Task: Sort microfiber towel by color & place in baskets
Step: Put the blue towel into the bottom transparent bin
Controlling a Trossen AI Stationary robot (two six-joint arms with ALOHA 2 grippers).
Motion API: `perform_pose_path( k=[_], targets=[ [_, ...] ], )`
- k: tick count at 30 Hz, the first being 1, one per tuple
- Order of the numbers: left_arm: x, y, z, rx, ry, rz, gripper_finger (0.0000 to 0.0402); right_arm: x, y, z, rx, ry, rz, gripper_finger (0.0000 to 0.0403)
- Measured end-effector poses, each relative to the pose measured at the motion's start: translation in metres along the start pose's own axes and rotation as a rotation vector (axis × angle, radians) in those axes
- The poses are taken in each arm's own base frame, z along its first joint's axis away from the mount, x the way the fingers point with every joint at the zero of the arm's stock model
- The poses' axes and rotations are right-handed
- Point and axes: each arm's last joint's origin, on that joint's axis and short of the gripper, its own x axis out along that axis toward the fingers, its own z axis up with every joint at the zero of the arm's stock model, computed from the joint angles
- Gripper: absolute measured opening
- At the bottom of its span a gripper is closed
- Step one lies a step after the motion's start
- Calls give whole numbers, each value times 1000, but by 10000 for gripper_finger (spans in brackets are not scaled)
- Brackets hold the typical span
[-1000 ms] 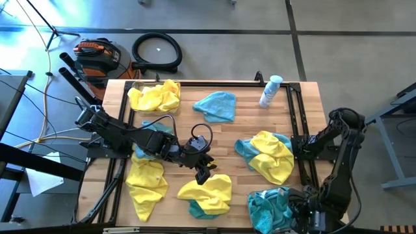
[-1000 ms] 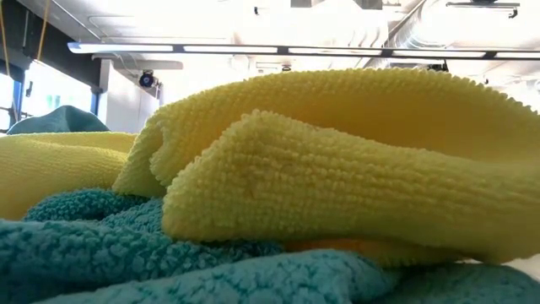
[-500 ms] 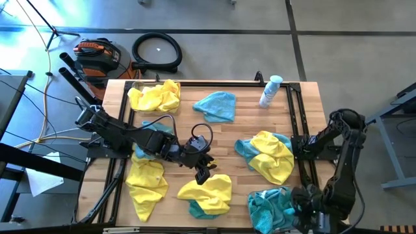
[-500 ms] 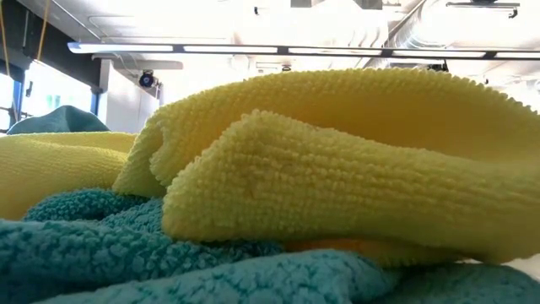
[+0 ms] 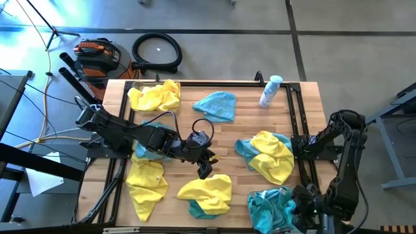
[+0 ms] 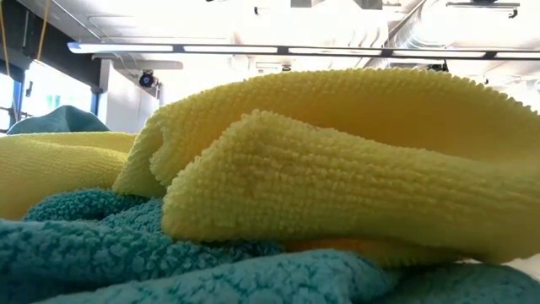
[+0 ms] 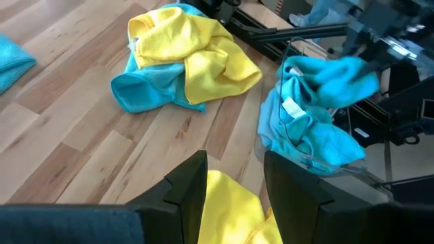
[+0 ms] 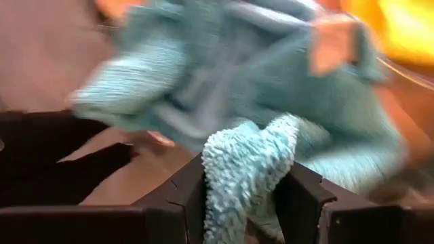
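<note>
While the right gripper [image 8: 237, 196] is pinching a nubbly teal towel [image 8: 247, 169] over the clear basket [image 5: 255, 214] at the table's near right corner, the left gripper [image 7: 234, 193] is hovering with fingers spread above a crumpled yellow towel [image 5: 208, 190] mid-table.

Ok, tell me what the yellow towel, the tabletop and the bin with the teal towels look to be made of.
Yellow towel: soft, matte looped pile, likely microfiber; tiny nubs show in the low view.
Tabletop: light wood planks with visible grain, smooth, probably sealed.
Bin: clear, glossy plastic by the look; teal towels show through its wall.
</note>
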Motion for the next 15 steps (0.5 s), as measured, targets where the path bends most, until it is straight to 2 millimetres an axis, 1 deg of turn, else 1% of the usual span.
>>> perform_pose_path(
  k=[2,5,6,7,9,10,11,12,14,15],
  targets=[
    [0,0,0,0,0,0,135,0,-1,0,31,13,-12,137],
    [0,0,0,7,1,1,135,-1,5,-2,-54,-70,85,137],
    [0,0,0,11,2,1,135,-1,4,-1,-62,-68,68,137],
    [0,0,0,16,2,1,135,0,0,0,-30,-37,16,137],
    [0,0,0,16,2,1,135,1,-7,4,74,73,-130,137],
    [0,0,0,17,2,1,135,1,-8,5,95,108,-160,137],
    [0,0,0,17,2,1,135,1,-6,5,90,109,-140,137],
    [0,0,0,18,2,1,135,2,-3,6,61,74,-88,138],
    [0,0,0,26,2,1,135,2,5,7,-18,-38,32,138],
    [0,0,0,27,2,2,135,2,7,8,-45,-70,63,138]
  ],
)
